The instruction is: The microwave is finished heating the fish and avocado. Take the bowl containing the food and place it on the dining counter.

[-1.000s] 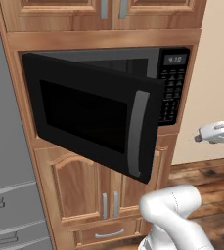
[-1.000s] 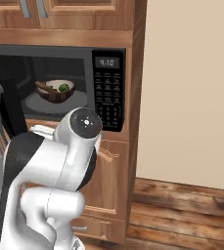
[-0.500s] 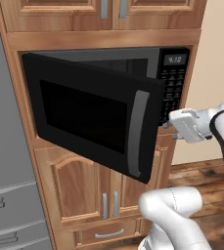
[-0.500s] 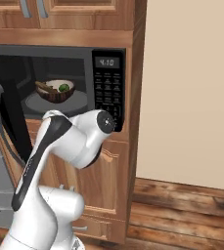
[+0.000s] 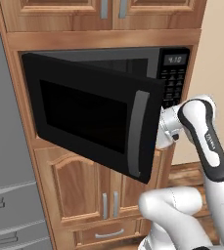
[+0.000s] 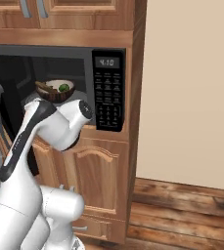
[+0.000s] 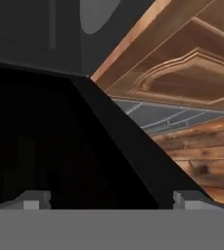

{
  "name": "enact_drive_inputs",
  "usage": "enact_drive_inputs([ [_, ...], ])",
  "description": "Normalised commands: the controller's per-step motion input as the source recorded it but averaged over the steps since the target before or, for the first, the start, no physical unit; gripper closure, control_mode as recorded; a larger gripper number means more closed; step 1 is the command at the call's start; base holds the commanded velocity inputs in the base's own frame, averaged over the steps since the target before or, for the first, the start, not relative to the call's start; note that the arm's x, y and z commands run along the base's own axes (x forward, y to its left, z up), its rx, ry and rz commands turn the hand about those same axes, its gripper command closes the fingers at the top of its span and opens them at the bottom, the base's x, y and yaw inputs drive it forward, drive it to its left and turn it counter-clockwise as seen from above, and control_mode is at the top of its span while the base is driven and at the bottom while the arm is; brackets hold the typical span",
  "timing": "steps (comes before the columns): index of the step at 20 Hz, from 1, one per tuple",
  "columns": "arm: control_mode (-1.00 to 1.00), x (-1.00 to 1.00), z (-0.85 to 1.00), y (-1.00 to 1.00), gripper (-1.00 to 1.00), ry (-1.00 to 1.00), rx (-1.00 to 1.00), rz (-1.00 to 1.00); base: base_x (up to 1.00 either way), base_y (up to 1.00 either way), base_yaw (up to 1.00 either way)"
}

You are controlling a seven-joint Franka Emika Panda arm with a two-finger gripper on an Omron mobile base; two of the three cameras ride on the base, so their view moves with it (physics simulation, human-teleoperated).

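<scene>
Bowl (image 6: 55, 91), with the fish (image 6: 45, 88) and the green avocado (image 6: 63, 88) in it, is seen deep inside the microwave (image 6: 79, 83), left of the keypad and above and behind the arm's wrist. The pincer (image 7: 111, 199) is held fully spread and empty just beside the outer edge of the open door (image 5: 91, 114), so the bowl is judged to lie further in, and the hand is already round the door edge. In the hand view the bowl is out of frame, past the top edge, and only the two finger tips are made out.
</scene>
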Motion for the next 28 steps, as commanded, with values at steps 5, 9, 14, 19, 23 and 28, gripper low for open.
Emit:
enact_drive_inputs([
  [5,-1.0,-0.81,-0.01,0.72,-1.0,0.08,0.21,0.3,0.0,0.0,0.0],
  [9,-1.0,-0.77,-0.19,1.0,-1.0,0.0,0.22,0.29,0.0,0.0,0.0],
  [14,-1.0,-0.19,-0.18,1.0,-1.0,0.0,0.21,0.08,0.0,0.0,0.0],
  [19,-1.0,0.01,0.0,1.0,-1.0,0.0,0.17,-0.11,0.0,0.0,0.0],
  [23,-1.0,0.14,0.0,0.9,-1.0,0.03,0.02,-0.13,0.0,0.0,0.0],
  [28,-1.0,0.01,0.0,-0.17,-1.0,0.0,0.0,0.0,0.0,0.0,0.0],
])
